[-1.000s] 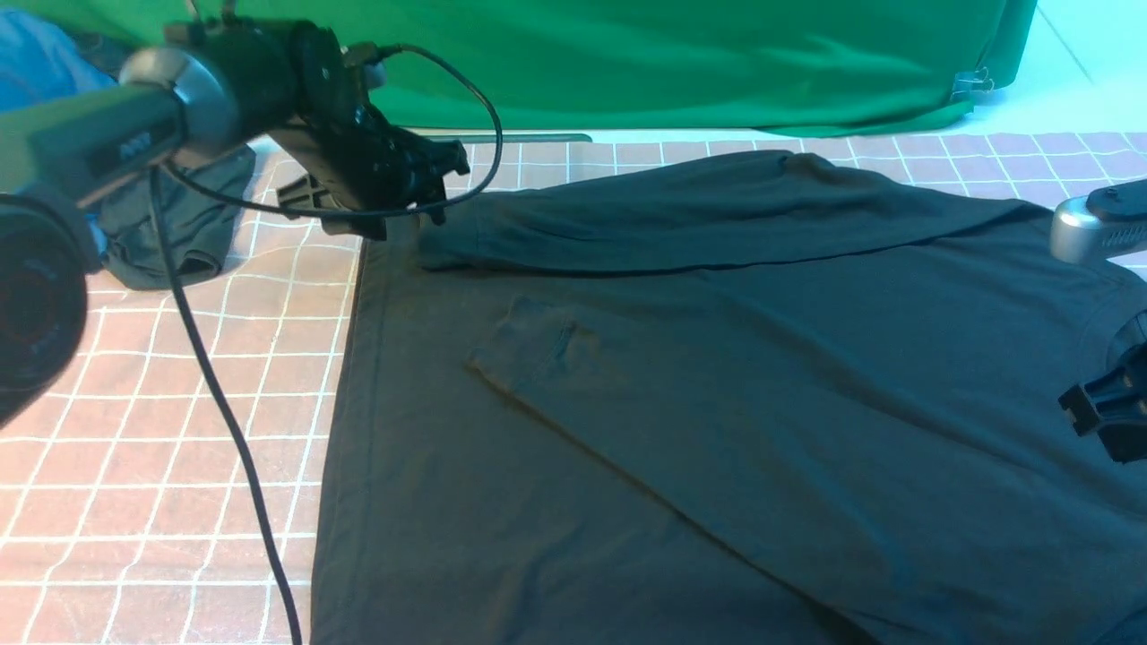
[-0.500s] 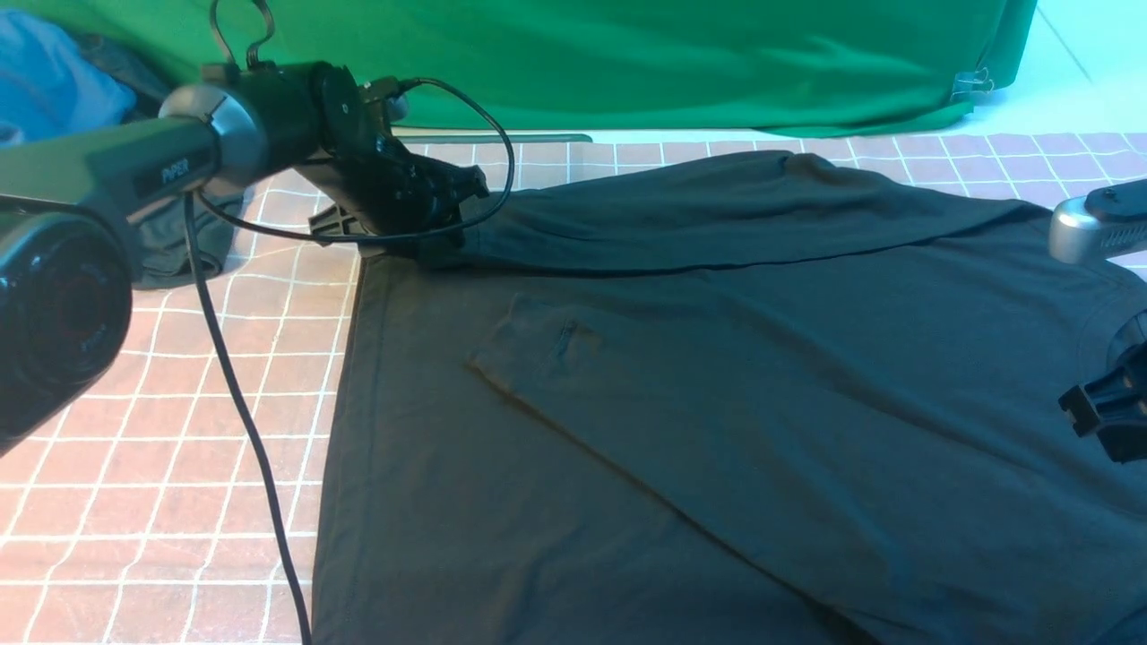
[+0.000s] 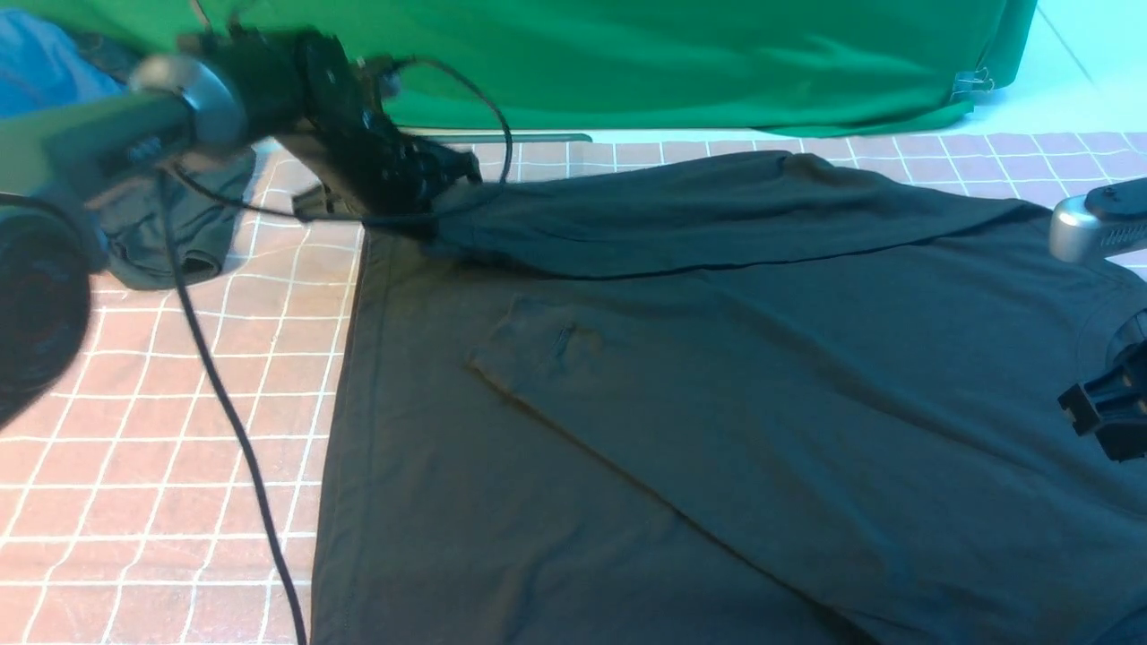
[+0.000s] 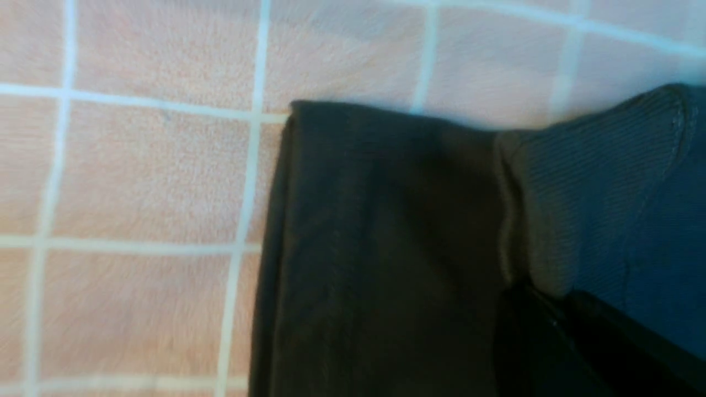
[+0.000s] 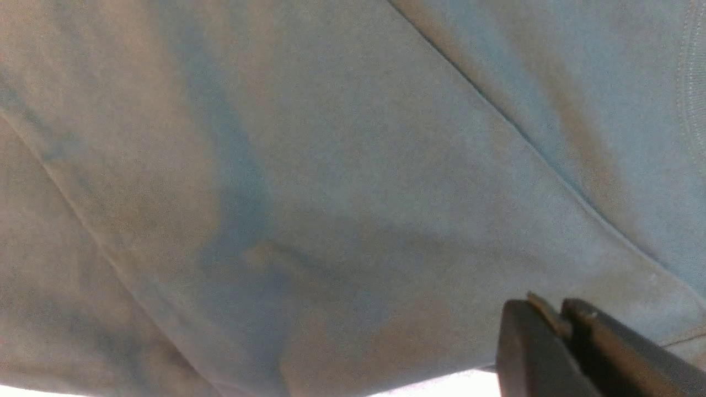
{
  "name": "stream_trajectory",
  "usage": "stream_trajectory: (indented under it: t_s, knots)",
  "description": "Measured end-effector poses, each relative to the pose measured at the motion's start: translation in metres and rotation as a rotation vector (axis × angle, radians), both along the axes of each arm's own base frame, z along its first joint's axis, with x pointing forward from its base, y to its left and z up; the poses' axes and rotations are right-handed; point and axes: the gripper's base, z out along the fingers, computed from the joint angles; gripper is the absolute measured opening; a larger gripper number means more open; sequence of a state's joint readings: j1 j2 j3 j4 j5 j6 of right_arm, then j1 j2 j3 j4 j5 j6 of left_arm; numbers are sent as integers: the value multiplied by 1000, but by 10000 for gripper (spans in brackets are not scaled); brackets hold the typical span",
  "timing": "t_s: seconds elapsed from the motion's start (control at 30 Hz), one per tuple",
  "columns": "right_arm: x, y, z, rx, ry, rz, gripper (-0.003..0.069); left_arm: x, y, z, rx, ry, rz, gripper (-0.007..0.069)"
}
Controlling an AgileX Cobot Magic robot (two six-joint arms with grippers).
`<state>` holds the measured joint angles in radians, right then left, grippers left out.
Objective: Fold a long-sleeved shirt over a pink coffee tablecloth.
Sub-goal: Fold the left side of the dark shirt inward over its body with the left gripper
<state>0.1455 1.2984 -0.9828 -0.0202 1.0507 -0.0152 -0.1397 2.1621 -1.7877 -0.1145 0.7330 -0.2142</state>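
Note:
The black long-sleeved shirt (image 3: 717,403) lies spread on the pink coffee tablecloth (image 3: 179,403). One sleeve is folded across the body, its cuff (image 3: 529,345) near the middle. The far sleeve (image 3: 717,215) runs along the shirt's far edge. My left gripper (image 3: 430,193) is shut on that sleeve's ribbed cuff (image 4: 579,193), which runs into the dark left gripper (image 4: 557,331) beside the shirt's hem corner (image 4: 386,248). At the right edge my right gripper (image 3: 1098,412) hangs just above the shirt (image 5: 331,165). In the wrist view the right gripper (image 5: 557,320) has its fingers slightly apart, with nothing between them.
A bright green cloth (image 3: 672,63) hangs along the back. A small dark garment (image 3: 170,233) and a blue garment (image 3: 45,63) lie at the far left. The left arm's black cable (image 3: 224,403) trails down over the tablecloth.
My left gripper shut on the far sleeve's cuff. It is now blurred, moving slightly back to the left with the cuff. The right arm has not moved.

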Motion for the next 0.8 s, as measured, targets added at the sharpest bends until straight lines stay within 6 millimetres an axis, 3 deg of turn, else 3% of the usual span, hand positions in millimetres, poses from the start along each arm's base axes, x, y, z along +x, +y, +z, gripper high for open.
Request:
stream_trajectory:
  t_s: [0.1, 0.47, 0.8]
  knots:
    - [0, 0, 0, 0, -4, 3, 111, -11, 0, 28, 1, -14, -19, 31]
    - [3, 1, 1, 2, -38, 13, 127, -52, -7, 95, -117, 36, -95, 31]
    - [13, 2, 5, 18, -156, 16, 144, -87, -11, 127, -150, 135, -141, 31]
